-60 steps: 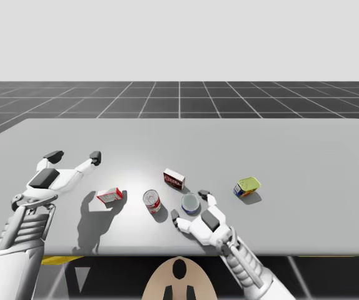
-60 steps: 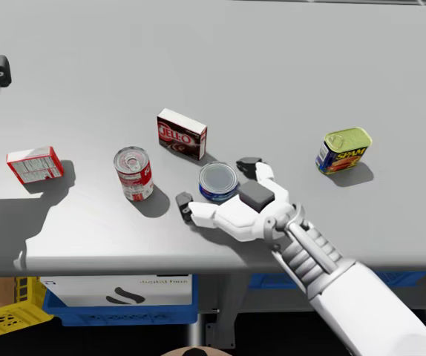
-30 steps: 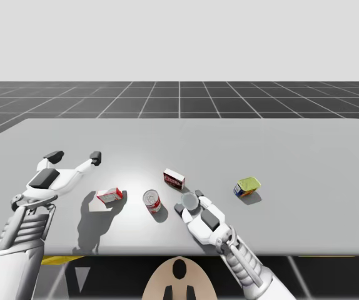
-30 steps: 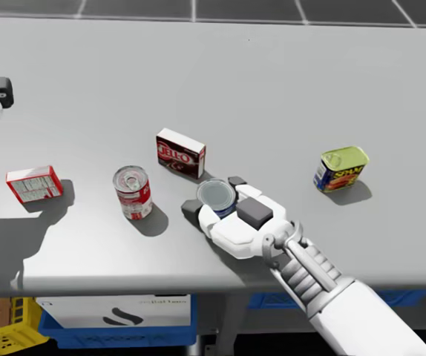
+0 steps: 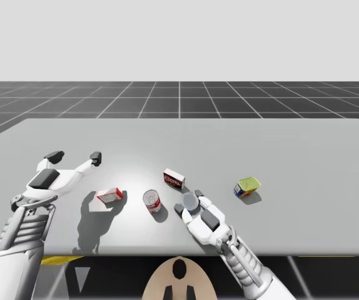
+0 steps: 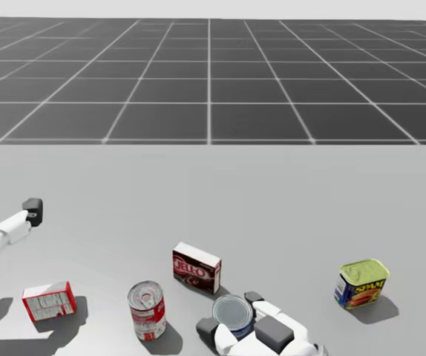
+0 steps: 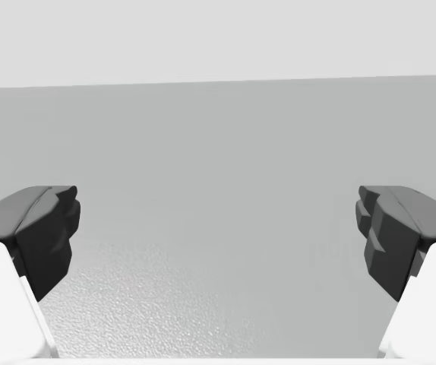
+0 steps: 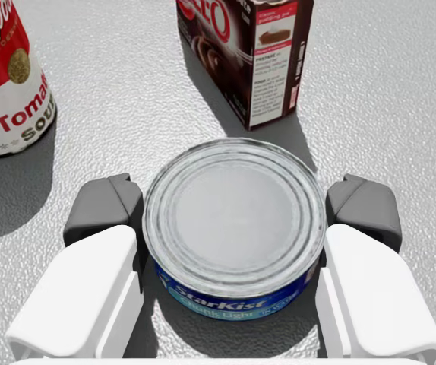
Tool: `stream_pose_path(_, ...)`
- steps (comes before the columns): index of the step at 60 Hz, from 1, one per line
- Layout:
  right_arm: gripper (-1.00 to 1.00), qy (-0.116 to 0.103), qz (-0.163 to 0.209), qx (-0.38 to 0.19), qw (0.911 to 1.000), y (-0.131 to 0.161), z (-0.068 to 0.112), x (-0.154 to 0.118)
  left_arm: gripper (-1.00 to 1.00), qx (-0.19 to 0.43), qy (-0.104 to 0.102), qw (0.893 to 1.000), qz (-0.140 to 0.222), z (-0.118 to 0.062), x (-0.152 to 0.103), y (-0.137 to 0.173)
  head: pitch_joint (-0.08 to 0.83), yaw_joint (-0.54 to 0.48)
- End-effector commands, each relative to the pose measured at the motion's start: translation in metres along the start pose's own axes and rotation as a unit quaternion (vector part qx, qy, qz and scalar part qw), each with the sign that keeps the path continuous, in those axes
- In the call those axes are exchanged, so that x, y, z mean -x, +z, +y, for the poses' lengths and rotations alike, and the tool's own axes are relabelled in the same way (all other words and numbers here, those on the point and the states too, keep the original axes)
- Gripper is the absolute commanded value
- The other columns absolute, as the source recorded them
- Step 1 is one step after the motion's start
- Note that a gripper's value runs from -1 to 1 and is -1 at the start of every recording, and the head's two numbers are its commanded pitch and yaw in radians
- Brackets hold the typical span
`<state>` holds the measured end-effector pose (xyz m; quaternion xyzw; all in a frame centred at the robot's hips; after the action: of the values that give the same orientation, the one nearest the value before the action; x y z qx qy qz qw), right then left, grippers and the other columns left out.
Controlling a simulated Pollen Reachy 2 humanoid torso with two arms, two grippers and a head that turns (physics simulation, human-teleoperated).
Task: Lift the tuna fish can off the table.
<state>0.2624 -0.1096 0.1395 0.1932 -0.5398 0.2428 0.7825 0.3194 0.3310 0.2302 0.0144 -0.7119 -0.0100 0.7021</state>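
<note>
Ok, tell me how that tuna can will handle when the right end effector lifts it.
The tuna can looks like rigid metal, so it should not deform under the right end effector. Its smooth curved wall meets the fingers along narrow contacts, so it might slip or twist. Being squat and wide, it probably won't tip if set down flat.

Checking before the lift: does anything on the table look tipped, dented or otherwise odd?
Nothing stands out. The tuna fish can sits upright and undented in the right hand; the red-and-white round can, brown box, red box and blue rectangular can look intact, nothing spilled.
</note>
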Motion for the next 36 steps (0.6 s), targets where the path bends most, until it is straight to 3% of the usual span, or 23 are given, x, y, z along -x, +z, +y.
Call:
stream_pose_path(1, 1.00, -0.023, -0.003, -0.017, 0.9996, -0.004, 0.016, 0.002, -1.00, 0.000, 0.000, 1.000, 0.000, 0.000, 0.000, 0.000, 0.375, -0.01)
stream_pose_path(13, 1.00, -0.024, -0.045, -0.012, 0.9986, 0.012, 0.011, -0.032, -1.00, 0.000, 0.001, 1.000, 0.000, 0.000, 0.000, 0.000, 0.378, -0.02)
stream_pose_path(24, 1.00, 0.002, -0.114, 0.001, 0.9934, 0.040, 0.006, -0.092, -1.00, -0.002, 0.003, 1.000, 0.001, 0.000, -0.001, 0.000, 0.363, -0.02)
stream_pose_path(36, 1.00, 0.035, -0.188, 0.015, 0.9815, 0.074, 0.008, -0.153, -1.00, -0.002, 0.005, 1.000, 0.001, 0.000, -0.001, -0.001, 0.353, -0.02)
